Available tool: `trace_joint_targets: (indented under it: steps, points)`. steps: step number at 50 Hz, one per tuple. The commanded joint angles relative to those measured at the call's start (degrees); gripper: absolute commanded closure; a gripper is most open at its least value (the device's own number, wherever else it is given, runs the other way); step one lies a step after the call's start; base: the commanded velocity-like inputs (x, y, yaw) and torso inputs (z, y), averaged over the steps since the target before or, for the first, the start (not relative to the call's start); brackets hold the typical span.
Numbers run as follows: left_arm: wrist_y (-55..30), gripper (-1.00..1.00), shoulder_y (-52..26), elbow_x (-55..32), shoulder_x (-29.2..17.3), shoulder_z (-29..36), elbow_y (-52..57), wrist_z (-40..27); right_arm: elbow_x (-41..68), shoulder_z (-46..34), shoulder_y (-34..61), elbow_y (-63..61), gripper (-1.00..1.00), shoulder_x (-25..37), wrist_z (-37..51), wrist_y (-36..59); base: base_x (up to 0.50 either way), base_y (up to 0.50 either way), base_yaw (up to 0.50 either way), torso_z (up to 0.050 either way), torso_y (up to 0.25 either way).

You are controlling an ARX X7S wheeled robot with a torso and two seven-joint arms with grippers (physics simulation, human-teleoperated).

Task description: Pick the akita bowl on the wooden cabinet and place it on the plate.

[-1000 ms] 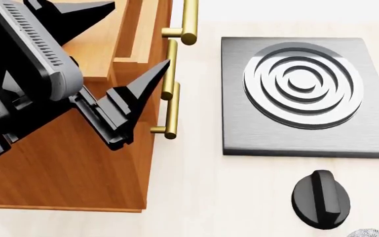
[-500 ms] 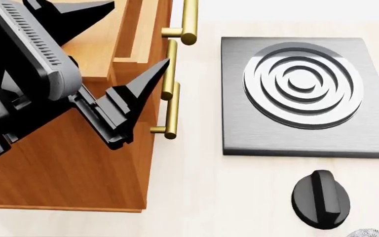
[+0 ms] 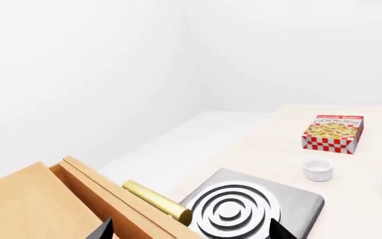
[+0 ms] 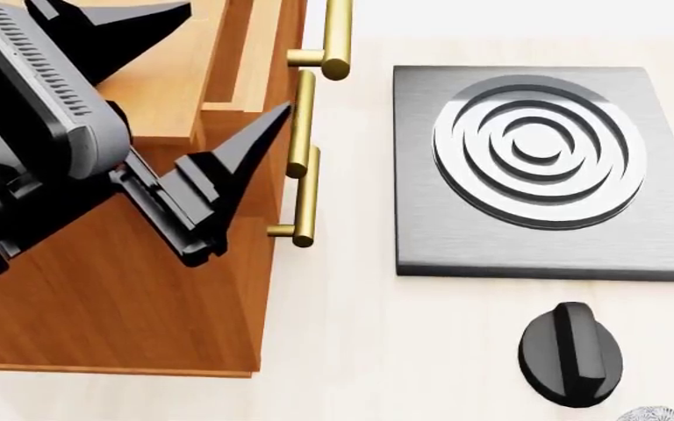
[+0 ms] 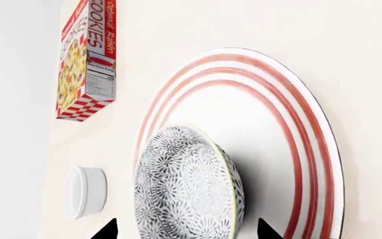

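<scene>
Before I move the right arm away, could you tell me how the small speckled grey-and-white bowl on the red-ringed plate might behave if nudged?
The speckled bowl looks rigid and glazed, so probably slippery. Its rounded wall suggests it could rock or slide across the smooth red-ringed plate. It seems ceramic, hence probably fragile.

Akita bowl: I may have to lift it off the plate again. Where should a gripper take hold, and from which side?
Probably the akita bowl by its deep round outer wall, a finger on each opposite side, approaching as the right gripper now points: its open tips straddle it on the plate.
</scene>
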Motion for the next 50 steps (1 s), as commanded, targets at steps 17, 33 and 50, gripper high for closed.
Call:
trace_joint_targets:
  steps: [17,33,50]
  points:
    - [-1.2,-1.00,2.4,0.1,-2.6,1.7,0.1,-1.6,2.8,7.4,-7.3,-11.7,-1.00,2.1,3.5,1.1,0.00,0.00,0.00,0.000,-0.002]
    - [-1.2,-1.00,2.5,-0.6,-3.8,0.9,1.4,-2.3,2.4,8.4,-6.1,-20.1,-1.00,7.8,8.1,2.0,0.00,0.00,0.00,0.000,-0.001]
    - [-0.9,-1.00,2.8,-1.0,-4.7,0.4,2.2,-2.6,3.3,-1.6,6.6,-28.8,-1.00,16.5,12.9,2.8,0.00,0.00,0.00,0.000,-0.002]
